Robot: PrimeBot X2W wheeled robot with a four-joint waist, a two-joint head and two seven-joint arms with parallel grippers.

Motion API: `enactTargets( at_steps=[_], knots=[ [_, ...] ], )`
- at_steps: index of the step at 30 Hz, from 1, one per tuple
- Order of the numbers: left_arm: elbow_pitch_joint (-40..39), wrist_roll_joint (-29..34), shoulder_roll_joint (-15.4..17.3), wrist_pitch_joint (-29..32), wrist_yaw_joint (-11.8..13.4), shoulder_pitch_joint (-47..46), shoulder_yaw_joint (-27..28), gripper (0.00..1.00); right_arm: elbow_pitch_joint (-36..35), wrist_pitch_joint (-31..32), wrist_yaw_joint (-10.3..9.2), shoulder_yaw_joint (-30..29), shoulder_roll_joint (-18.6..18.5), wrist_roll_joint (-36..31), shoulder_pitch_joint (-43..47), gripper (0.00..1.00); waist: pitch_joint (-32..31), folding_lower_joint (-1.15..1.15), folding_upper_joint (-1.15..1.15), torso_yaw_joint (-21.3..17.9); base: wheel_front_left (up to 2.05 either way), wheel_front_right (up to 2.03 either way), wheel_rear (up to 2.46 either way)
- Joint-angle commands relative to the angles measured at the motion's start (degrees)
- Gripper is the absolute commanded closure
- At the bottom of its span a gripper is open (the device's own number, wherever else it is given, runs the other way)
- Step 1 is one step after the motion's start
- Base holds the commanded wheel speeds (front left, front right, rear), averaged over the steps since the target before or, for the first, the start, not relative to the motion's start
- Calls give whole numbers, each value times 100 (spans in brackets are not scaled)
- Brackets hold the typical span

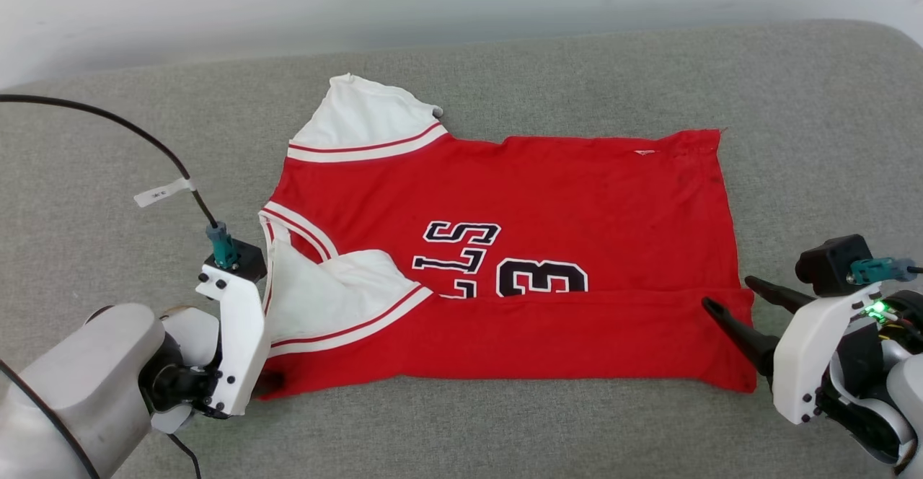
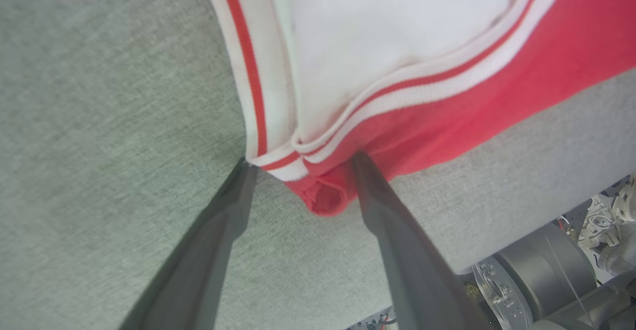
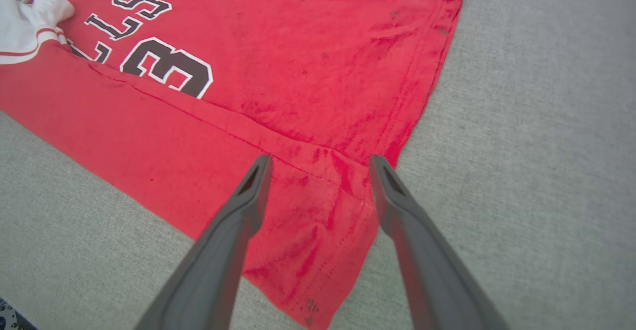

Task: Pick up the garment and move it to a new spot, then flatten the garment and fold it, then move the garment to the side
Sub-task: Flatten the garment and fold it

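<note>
Left fingers (image 2: 223, 220), right fingers (image 3: 238, 210) spread, empty, straddling near corners of jersey (image 1: 562, 190). Risk: pinch catches top layer only; lower layer drags, fold skews.

The garment (image 1: 591, 198) shows black letters "LLS" and a 3, partly covered by its fold.

The garment (image 1: 577, 190) lies on the cushion (image 1: 793, 89) at my twelve o'clock, my left gripper (image 2: 303, 163) at its eight o'clock corner, my right gripper (image 1: 727, 291) at four.
</note>
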Motion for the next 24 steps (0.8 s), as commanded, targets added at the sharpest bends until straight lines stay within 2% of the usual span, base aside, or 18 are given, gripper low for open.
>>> enactTargets(
  at_steps=[1, 5, 9, 10, 18, 21, 24],
  knots=[
    [75, -5, -125, -18, -35, 227, -141, 100, -11, 48, -2, -5, -48, -6, -43, 0, -44, 0, 0, 19, 0, 0, 0],
    [-68, -72, -78, -238, -102, 125, -15, 100, -142, 291, -3, -11, -270, 9, -175, 0, -151, 0, 0, 63, 0, 0, 0],
    [-310, -20, 77, -396, -130, -4, 29, 100, -352, 948, -2, 100, -589, 153, -291, 0, -249, 0, 0, 106, 0, 0, 0],
    [-310, -20, 77, -396, -130, -4, 29, 100, -352, 948, -2, 100, -589, 153, -291, 0, -249, 0, 0, 106, 0, 0, 0],
    [-833, 13, 237, -540, -138, -52, 61, 100, -813, 2732, -2, 498, -1264, 659, -659, 0, -315, 0, 0, 201, 0, 0, 0],
    [-972, 19, 190, -572, -83, -80, 72, 100, -747, 3203, -2, 617, -1316, 942, -724, 0, -276, 0, 0, 276, 0, 0, 0],
    [-1079, 67, 150, -579, -48, -127, 62, 100, -564, 3521, -2, 671, -1204, 1121, -760, 0, -209, 0, 0, 347, 0, 0, 0]
  ],
)
